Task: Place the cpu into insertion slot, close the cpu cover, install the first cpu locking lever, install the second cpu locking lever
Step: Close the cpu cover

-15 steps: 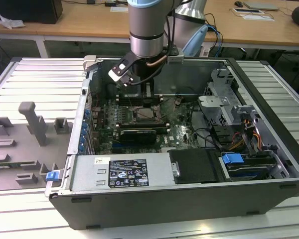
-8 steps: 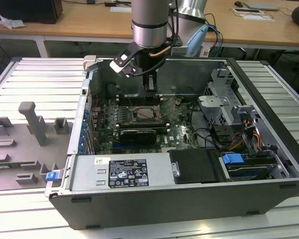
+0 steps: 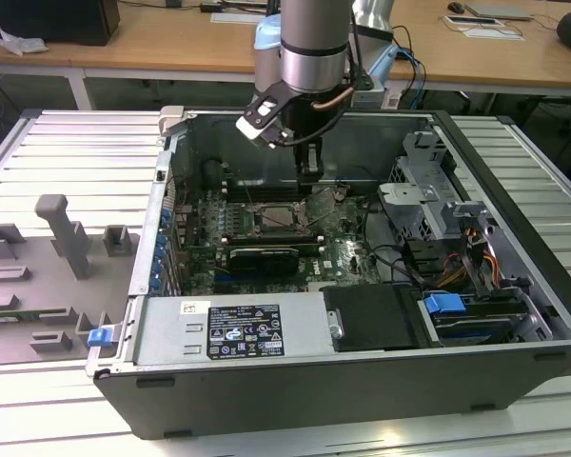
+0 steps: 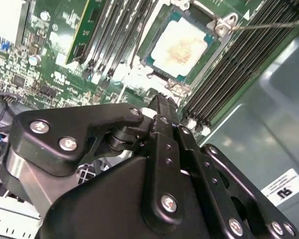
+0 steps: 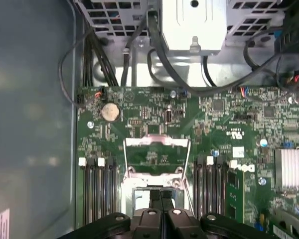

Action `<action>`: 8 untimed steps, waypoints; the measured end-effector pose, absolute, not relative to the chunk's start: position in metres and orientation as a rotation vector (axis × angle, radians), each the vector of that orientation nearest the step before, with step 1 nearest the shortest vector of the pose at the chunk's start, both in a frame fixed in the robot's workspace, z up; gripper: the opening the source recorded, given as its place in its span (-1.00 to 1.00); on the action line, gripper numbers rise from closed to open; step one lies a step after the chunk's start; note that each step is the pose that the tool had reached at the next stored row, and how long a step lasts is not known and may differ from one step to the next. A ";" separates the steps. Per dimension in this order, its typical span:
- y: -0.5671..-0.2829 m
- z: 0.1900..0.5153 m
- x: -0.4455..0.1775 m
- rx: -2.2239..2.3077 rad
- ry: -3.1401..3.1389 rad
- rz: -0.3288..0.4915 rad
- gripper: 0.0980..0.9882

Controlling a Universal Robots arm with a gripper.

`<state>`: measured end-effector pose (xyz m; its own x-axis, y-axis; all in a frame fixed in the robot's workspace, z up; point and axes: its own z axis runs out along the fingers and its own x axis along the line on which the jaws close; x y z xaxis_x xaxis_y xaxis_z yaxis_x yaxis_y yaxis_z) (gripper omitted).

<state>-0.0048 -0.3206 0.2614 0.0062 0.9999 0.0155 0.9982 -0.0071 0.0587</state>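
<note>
The cpu (image 4: 187,45), a pale beige square chip, lies flat in the dark-rimmed insertion slot (image 4: 152,56) on the green motherboard. The cpu cover (image 5: 157,142), a thin silver frame with a cut-out centre, stands tilted open at one edge of the slot. In the exterior view my gripper (image 3: 310,171) reaches down into the open computer case, just above the slot (image 3: 279,217). Its black fingers (image 5: 154,199) are pressed together with nothing between them, and their tip (image 4: 158,102) sits beside the slot, near the cover's hinge. A thin locking lever rod (image 4: 269,22) sticks out past the slot's corner.
Black memory slots (image 5: 97,189) flank the socket on both sides. A silver drive cage (image 3: 414,205) with cables stands at the exterior view's right. The power supply (image 3: 233,328) lines the case's front. A grey parts fixture (image 3: 48,276) lies at the exterior view's left.
</note>
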 end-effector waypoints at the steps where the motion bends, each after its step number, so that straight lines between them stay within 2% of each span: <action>1: -0.321 0.261 -0.002 2.206 2.192 0.081 -0.98; 8: -0.321 0.259 0.017 2.204 2.200 0.075 -0.98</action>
<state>0.0166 -0.3207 0.2590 0.0017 0.9999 0.0155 0.9986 -0.0025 0.0530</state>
